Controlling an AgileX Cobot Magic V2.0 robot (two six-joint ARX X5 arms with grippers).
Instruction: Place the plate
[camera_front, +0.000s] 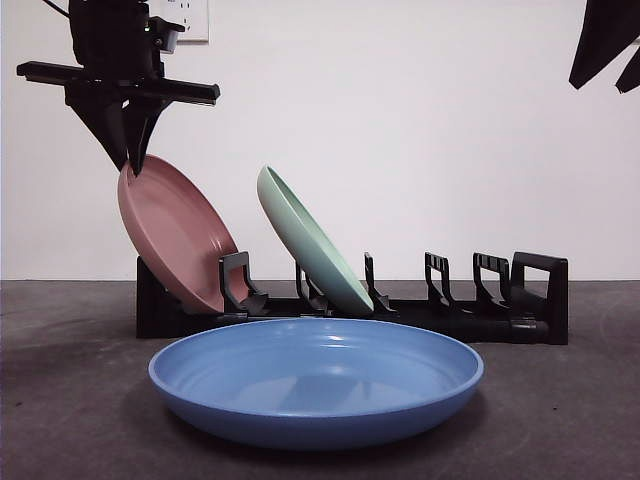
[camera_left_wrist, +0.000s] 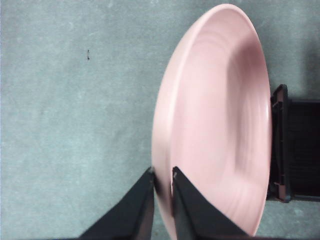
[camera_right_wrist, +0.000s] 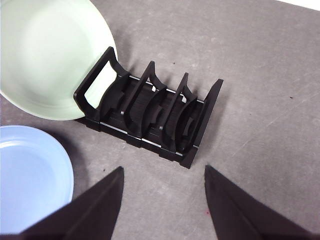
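A pink plate (camera_front: 175, 235) leans in the leftmost slot of the black dish rack (camera_front: 450, 310). My left gripper (camera_front: 133, 160) comes down from above and is shut on the plate's upper rim; in the left wrist view the rim of the pink plate (camera_left_wrist: 215, 125) runs between the two jaws of the left gripper (camera_left_wrist: 162, 182). A green plate (camera_front: 310, 240) leans in the third slot from the left. A blue plate (camera_front: 315, 385) lies flat on the table in front of the rack. My right gripper (camera_right_wrist: 162, 172) hangs open high above the rack's free end (camera_right_wrist: 165, 117).
Several slots at the right end of the rack stand free. The green plate (camera_right_wrist: 47, 55) and the blue plate (camera_right_wrist: 30, 172) show at the edge of the right wrist view. A white wall with an outlet (camera_front: 190, 18) is behind.
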